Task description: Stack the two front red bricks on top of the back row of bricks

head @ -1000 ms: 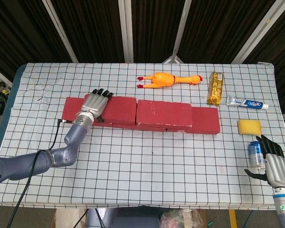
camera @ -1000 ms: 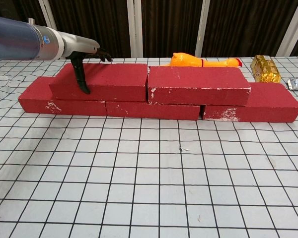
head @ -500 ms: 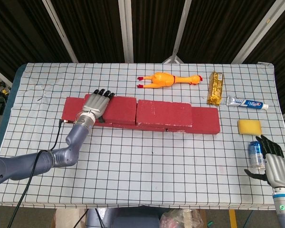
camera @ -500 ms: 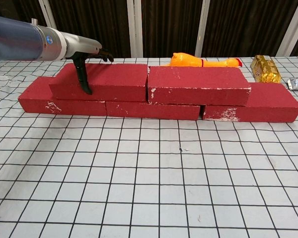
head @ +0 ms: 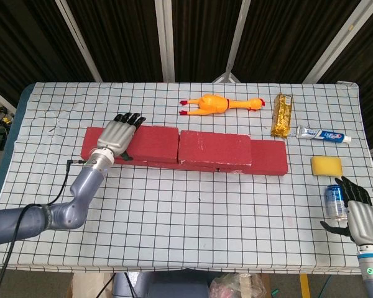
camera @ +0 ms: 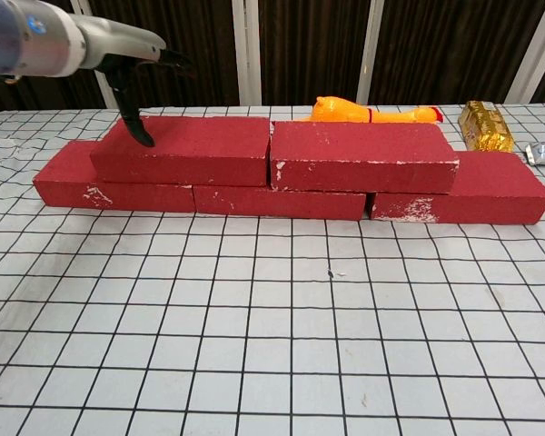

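At the left end of the brick wall, my left hand (head: 116, 137) has lifted off the upper-left rectangular red foam brick (camera: 186, 150); half a second ago my thumb hung down its front face and my fingers lay across its top, whereas now the hand sits higher and further left, fingers spread and holding nothing, only the thumb tip close to the brick's top left corner; I take that as a release. That brick stays put on the back row of red bricks (camera: 118, 193), its right end touching the second upper rectangular red foam brick (camera: 363, 156); both stacked bricks look level, and the lower row shows beneath them and juts out at either end. No red brick is left on the checked cloth of the counter (head: 193, 217) in front, so I judge the stacking done and only the withdrawal remaining. Far to the right, my right hand (head: 360, 217) rests near the counter's front edge beside a small blue drinks can (head: 334, 202); its fingers are loosely apart and it grips nothing, as far as I can tell.
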Controlling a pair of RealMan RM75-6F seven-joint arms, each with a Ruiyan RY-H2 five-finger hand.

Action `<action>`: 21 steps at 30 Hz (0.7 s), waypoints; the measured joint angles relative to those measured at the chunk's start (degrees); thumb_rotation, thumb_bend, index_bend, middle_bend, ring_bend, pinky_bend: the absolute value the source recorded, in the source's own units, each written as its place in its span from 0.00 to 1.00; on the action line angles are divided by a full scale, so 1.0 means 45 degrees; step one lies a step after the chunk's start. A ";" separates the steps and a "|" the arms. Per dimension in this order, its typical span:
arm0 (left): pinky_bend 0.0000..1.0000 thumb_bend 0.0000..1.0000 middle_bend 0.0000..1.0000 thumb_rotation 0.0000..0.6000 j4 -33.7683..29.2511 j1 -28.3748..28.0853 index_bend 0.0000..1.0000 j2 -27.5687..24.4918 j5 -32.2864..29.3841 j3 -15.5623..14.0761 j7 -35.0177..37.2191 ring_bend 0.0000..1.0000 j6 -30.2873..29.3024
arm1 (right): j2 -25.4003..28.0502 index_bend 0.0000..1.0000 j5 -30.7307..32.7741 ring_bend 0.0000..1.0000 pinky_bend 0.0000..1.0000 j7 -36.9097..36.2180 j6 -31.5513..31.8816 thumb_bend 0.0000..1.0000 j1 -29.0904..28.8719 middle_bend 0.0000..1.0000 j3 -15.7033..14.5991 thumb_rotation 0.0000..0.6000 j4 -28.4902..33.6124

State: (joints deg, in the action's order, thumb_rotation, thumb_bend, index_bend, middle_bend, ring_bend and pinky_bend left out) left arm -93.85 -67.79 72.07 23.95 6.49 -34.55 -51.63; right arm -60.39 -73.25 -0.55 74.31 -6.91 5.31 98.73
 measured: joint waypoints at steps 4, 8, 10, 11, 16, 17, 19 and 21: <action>0.09 0.00 0.00 1.00 -0.2505 0.1508 0.04 -0.1648 0.1575 -0.0297 0.0934 0.00 -0.1251 | -0.0208 0.05 -0.0270 0.00 0.00 0.0256 0.0189 0.16 -0.0024 0.00 -0.0020 1.00 -0.0235; 0.09 0.00 0.00 1.00 -0.3712 0.3290 0.05 -0.2640 0.3968 -0.1174 0.1562 0.00 -0.2603 | -0.0512 0.05 -0.0521 0.00 0.00 0.0501 0.0340 0.16 -0.0084 0.00 -0.0031 1.00 -0.0575; 0.09 0.00 0.00 1.00 -0.3953 0.4401 0.05 -0.2886 0.5471 -0.1779 0.1890 0.00 -0.3551 | -0.0701 0.05 -0.0655 0.00 0.00 0.0605 0.0459 0.16 -0.0112 0.00 -0.0024 1.00 -0.0787; 0.09 0.00 0.00 1.00 -0.3978 0.4934 0.06 -0.2924 0.6143 -0.2040 0.2072 0.00 -0.4020 | -0.0783 0.05 -0.0711 0.00 0.00 0.0654 0.0537 0.16 -0.0119 0.00 -0.0015 1.00 -0.0878; 0.09 0.00 0.00 1.00 -0.3131 0.8158 0.07 -0.2512 0.9638 -0.3367 0.3403 0.00 -0.6803 | -0.1188 0.05 -0.1015 0.00 0.00 0.0855 0.0940 0.16 -0.0117 0.00 0.0029 1.00 -0.1328; 0.09 0.00 0.00 1.00 -0.2794 0.8646 0.07 -0.2346 1.0028 -0.3528 0.3618 0.00 -0.7224 | -0.1213 0.05 -0.1056 0.00 0.00 0.0848 0.0960 0.16 -0.0114 0.00 0.0026 1.00 -0.1347; 0.09 0.00 0.00 1.00 -0.1932 0.9589 0.08 -0.1900 1.0635 -0.3798 0.4093 0.00 -0.7936 | -0.1249 0.05 -0.1124 0.00 0.00 0.0844 0.0990 0.16 -0.0114 0.00 0.0015 1.00 -0.1385; 0.09 0.00 0.00 1.00 -0.1212 1.0238 0.08 -0.1472 1.1040 -0.3923 0.4493 0.00 -0.8424 | -0.1280 0.05 -0.1141 0.00 0.00 0.0896 0.1016 0.16 -0.0115 0.00 0.0017 1.00 -0.1417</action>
State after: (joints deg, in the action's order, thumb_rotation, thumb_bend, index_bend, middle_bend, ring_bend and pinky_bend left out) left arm -99.30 -21.72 65.45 73.63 -11.16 -14.33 -89.54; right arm -66.15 -78.38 3.48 78.88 -7.43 5.39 92.35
